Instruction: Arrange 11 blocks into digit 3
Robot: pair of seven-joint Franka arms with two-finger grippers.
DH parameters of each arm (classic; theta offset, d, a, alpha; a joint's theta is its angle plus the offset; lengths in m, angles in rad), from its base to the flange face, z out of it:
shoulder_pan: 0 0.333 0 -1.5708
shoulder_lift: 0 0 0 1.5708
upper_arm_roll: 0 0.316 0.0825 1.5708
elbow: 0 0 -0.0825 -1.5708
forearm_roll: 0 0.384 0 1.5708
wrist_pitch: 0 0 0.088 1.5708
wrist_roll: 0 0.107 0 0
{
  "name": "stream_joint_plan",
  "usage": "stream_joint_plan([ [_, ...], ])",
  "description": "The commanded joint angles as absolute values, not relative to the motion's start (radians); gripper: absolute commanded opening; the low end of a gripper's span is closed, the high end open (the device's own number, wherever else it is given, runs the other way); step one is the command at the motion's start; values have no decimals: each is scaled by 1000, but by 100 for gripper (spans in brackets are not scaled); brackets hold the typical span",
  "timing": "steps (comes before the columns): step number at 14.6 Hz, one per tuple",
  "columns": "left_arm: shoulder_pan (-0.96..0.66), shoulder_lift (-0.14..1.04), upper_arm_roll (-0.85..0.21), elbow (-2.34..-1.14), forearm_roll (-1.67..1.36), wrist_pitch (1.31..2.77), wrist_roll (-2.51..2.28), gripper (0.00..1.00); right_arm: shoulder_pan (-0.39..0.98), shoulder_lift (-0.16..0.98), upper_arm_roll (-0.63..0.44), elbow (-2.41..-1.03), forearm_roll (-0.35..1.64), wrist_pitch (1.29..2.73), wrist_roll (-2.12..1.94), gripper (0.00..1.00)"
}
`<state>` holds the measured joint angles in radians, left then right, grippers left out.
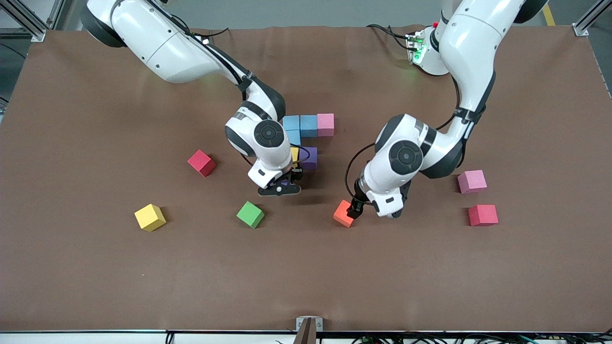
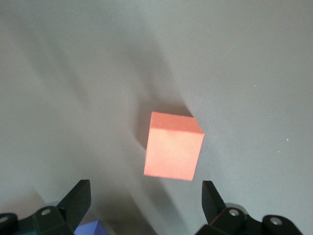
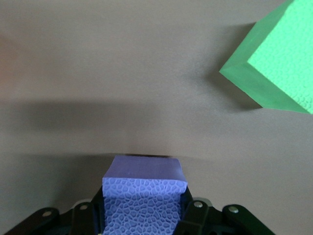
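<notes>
A high front camera faces both arms; each wrist camera looks down close at the table.

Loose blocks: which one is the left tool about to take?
The orange block: it lies below and ahead of the open fingers of the left tool. The green, yellow and pink blocks lie untouched.

Table cover: plain matte brown. Arms: glossy white with black joints.

Blocks, upper centre of the front view: two light blue blocks and a pink block in a row; below them, a purple block.

Scattered blocks:
- red cube
- yellow block
- green block
- orange block
- second pink block
- second red cube

Purple block in right wrist view: cell-like surface texture.
</notes>
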<state>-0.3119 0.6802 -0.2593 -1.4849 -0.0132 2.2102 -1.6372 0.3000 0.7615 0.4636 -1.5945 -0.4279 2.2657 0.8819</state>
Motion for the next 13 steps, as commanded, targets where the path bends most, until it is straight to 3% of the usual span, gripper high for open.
stream_joint_plan([
  [1,-314,739,-264,-1399,0,2169,-1600,100,321,742,449,-1623,-448,2284,937,0],
  [13,-324,854,-253,-1341,-3,2241,-1555,100,345,741,449,-1637,-448,2286,968,0],
])
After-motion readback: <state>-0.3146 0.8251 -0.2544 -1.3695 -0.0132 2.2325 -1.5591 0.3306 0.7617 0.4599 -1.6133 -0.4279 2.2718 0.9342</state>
